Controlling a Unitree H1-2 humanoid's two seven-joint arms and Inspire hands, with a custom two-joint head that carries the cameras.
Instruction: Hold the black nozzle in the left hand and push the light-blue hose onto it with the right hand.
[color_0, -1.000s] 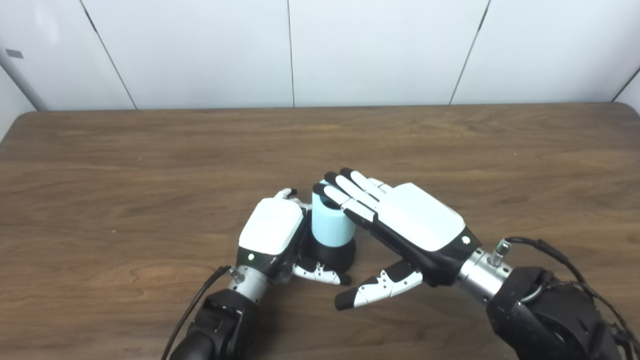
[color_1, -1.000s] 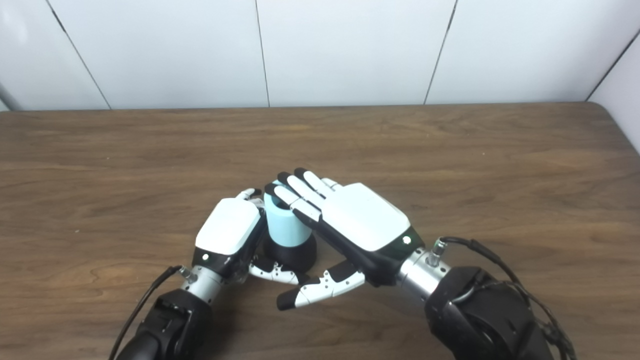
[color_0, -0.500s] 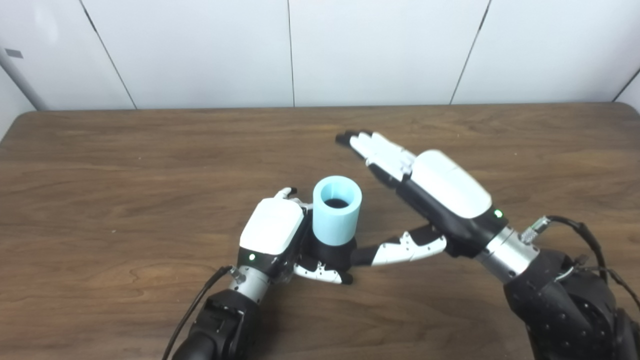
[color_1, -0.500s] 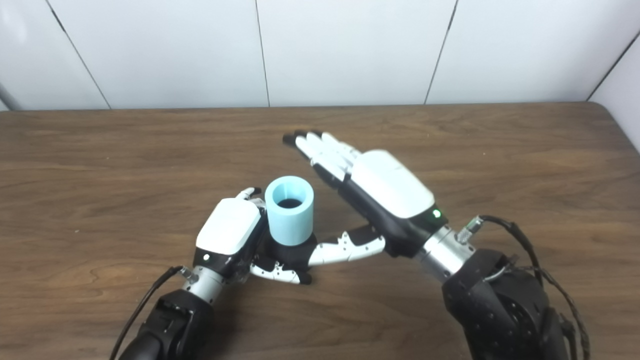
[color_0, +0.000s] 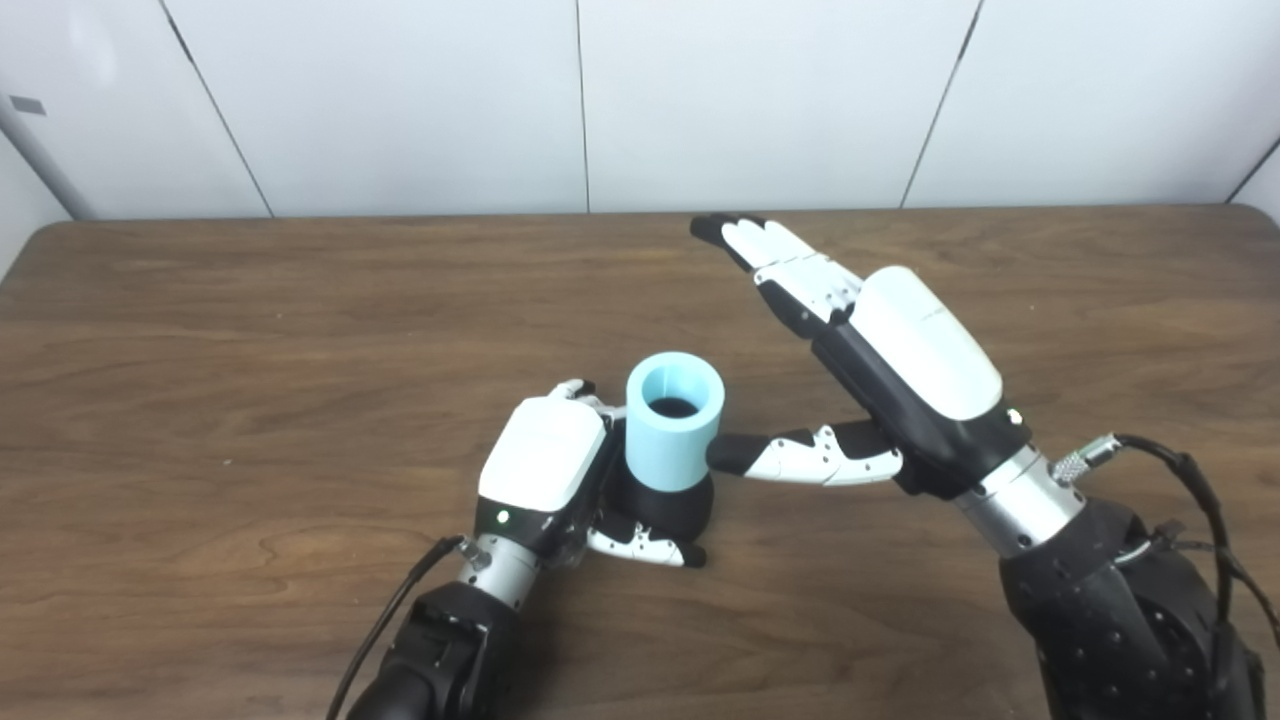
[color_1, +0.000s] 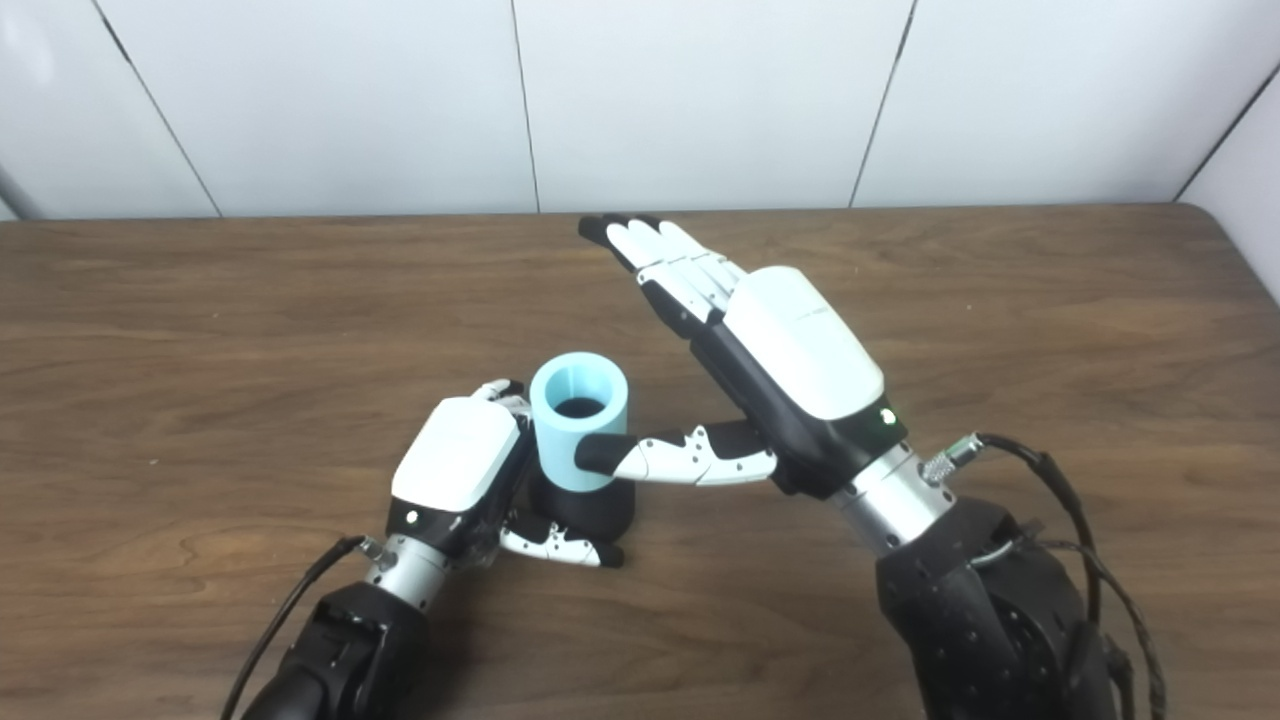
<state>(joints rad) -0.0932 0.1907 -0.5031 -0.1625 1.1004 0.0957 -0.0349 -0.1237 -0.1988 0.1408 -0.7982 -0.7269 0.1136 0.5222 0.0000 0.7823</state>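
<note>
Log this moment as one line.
left hand: holds black nozzle | light-blue hose: on nozzle | right hand: open, raised

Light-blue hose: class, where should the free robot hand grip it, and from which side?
Grip the bare upper wall of the light-blue hose, coming from the right. It stands upright on the black nozzle, and the left robot hand already crowds its left side, while the open right robot hand has clear access.

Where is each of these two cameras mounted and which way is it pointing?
Left eye view: on the head, looking down at the table; both arms enter from below.
Right eye view: beside it, same downward aim, scene shifted left.
Both share: left hand gripping the black nozzle, light-blue hose seated on it, right hand open.
</note>
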